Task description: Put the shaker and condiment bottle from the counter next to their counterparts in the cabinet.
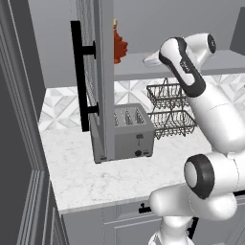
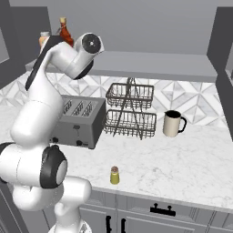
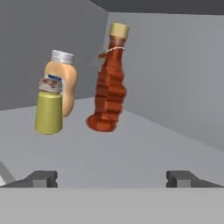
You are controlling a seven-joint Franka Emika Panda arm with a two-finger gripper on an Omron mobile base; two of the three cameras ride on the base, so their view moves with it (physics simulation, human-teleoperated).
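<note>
The red leaf-shaped condiment bottle with a tan cap stands upright on the cabinet shelf, free of my gripper. The gripper is open, a little back from the bottle, with nothing between its fingertips. Left of the bottle on the shelf are a yellow shaker and, behind it, a tan bottle with a silver cap. The right base view shows the red bottle high in the cabinet, and the small yellow shaker standing on the counter near its front edge.
The open cabinet door with its black bar handle hangs left of the arm. On the counter stand a grey toaster, a two-tier wire rack and a cream mug.
</note>
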